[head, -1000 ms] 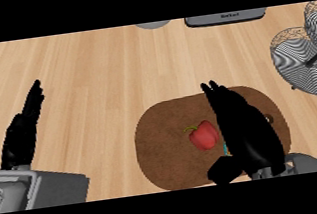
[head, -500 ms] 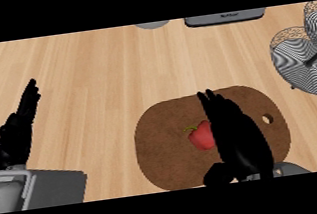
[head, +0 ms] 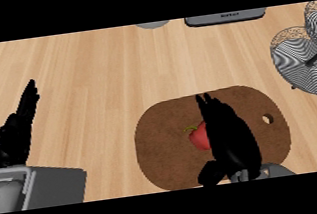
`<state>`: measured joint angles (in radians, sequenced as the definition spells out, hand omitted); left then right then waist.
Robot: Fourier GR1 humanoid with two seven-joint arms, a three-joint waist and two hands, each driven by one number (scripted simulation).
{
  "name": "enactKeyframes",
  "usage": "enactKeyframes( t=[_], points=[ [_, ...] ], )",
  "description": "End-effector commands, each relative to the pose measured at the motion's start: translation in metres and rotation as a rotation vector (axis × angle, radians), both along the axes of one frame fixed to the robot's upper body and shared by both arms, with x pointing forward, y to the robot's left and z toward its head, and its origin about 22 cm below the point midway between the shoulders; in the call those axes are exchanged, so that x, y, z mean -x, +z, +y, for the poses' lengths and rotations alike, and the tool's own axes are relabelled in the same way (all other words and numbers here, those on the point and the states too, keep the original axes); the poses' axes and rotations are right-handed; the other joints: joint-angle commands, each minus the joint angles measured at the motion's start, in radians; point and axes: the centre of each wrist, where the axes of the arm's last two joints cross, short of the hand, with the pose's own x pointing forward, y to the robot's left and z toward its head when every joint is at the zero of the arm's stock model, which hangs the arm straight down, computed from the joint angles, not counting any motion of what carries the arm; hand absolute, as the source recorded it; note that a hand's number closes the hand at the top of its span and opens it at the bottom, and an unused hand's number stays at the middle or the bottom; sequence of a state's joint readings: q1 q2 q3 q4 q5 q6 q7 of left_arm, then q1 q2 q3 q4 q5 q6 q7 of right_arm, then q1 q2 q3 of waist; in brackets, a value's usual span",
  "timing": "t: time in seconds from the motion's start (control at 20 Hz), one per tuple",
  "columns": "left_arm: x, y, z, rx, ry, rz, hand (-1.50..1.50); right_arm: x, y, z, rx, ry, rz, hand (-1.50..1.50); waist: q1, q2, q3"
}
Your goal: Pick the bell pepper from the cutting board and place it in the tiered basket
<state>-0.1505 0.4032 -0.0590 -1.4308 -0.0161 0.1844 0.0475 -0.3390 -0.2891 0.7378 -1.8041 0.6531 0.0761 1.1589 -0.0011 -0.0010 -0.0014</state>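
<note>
A red bell pepper point(head: 198, 138) with a green stem lies on the brown cutting board point(head: 166, 143) at the lower middle. My right hand point(head: 230, 137) is over the board with straight fingers, against the pepper's right side and hiding part of it. The thumb hangs below, near the board's front edge. At the right edge stands the wire tiered basket point(head: 311, 53), two striped tiers on a stand. My left hand point(head: 18, 128) rests open at the left, fingers up, away from the board.
My grey left forearm is at the lower left corner, just below my left hand. A dark grey flat object point(head: 224, 17) and a grey round item point(head: 153, 24) lie at the counter's far edge.
My right hand has shifted left over the board, now covering the pepper's right side. The left hand has barely moved.
</note>
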Motion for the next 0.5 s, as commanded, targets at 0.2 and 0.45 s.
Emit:
enactKeyframes(
  t=[0.2,0.45],
  points=[
    [0.016,-0.005,0.002,0.003,0.007,0.022,0.0,0.01,-0.026,0.001,0.059,-0.114,0.099,-1.5,0.004,-0.002,0.001],
    [-0.005,0.004,-0.013,0.018,0.003,0.002,0.0,-0.036,-0.027,0.008,0.04,-0.091,0.14,-1.5,0.005,0.001,0.001]
  ],
)
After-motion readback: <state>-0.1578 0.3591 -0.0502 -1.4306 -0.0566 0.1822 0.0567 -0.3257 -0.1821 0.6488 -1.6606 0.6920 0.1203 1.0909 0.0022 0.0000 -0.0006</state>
